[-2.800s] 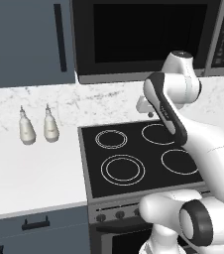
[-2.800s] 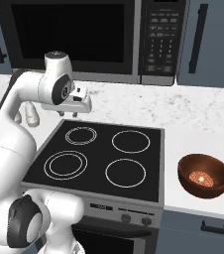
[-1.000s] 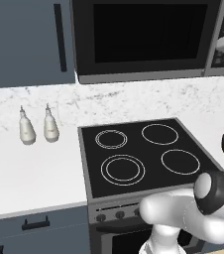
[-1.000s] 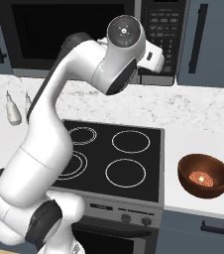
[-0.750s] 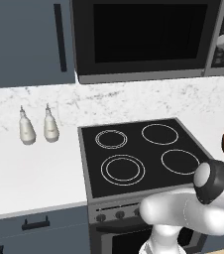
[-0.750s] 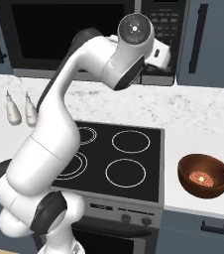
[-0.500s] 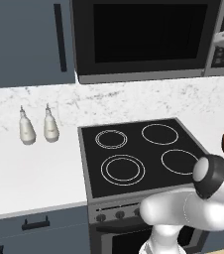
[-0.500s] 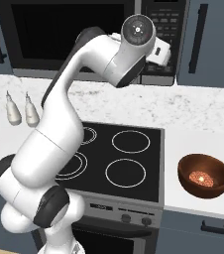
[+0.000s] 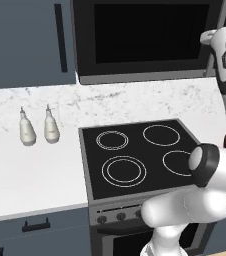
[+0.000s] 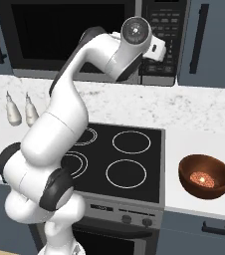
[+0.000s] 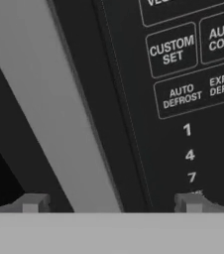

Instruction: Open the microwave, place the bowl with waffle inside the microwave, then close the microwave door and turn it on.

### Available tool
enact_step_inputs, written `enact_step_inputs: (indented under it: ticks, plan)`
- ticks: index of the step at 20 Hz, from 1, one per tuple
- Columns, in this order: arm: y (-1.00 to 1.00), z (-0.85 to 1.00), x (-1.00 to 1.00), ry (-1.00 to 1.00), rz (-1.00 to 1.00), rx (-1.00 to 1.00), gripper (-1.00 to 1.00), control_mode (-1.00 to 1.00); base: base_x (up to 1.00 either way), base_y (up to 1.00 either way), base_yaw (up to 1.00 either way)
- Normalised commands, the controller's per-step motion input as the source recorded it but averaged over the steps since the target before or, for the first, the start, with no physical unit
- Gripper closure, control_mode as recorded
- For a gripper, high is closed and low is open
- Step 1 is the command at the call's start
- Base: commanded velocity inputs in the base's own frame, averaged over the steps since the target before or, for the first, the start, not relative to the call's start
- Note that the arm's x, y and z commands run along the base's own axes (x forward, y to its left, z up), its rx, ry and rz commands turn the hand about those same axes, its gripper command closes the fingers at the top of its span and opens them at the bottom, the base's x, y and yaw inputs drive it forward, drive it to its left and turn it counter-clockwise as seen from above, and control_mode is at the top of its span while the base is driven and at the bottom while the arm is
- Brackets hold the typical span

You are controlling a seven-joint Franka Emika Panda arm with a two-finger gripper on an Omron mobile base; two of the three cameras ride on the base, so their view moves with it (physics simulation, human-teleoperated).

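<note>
The microwave (image 9: 150, 37) hangs above the stovetop with its dark glass door (image 10: 59, 32) shut. My gripper (image 10: 153, 57) is raised to the seam between the door and the keypad strip (image 10: 165, 22). In the hand view the gripper (image 11: 109, 203) is open, and its fingertips (image 11: 32, 202) straddle the door's grey vertical handle bar (image 11: 44, 109); the keypad buttons (image 11: 188, 94) lie to the right. The reddish-brown bowl (image 10: 205, 175) sits on the counter right of the stove, with the reddish-brown waffle (image 10: 202, 178) inside.
The black four-ring stovetop (image 10: 119, 154) lies below the arm. Two pale bottles (image 9: 35, 127) stand on the white counter (image 9: 30, 170) to its left. Blue-grey cabinets with black handles (image 10: 200, 32) flank the microwave.
The arm has swung up from above the stovetop to the microwave's right side. Over the last half second the hand has crept slightly closer to the handle.
</note>
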Motion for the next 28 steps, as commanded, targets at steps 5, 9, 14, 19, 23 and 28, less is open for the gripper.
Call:
enact_step_inputs:
  ticks: [5, 9, 14, 19, 23, 28]
  plan:
    - [-0.11, 0.00, 0.60, 0.00, 0.06, 0.00, -1.00, -1.00, 0.00, 0.00, 0.00]
    - [-0.02, 0.00, 0.34, 0.00, 0.07, 0.00, -1.00, -1.00, 0.00, 0.00, 0.00]
    - [0.27, -0.03, 0.11, -0.09, -0.01, 0.00, 1.00, -1.00, 0.00, 0.00, 0.00]
    - [0.31, 0.00, 0.03, -0.17, -0.08, 0.00, 1.00, -1.00, 0.00, 0.00, 0.00]
    - [0.14, 0.00, -0.22, -0.03, -0.22, 0.00, 1.00, -1.00, 0.00, 0.00, 0.00]
    - [0.06, -0.01, -0.90, 0.00, -0.37, -0.05, 1.00, -1.00, 0.00, 0.00, 0.00]
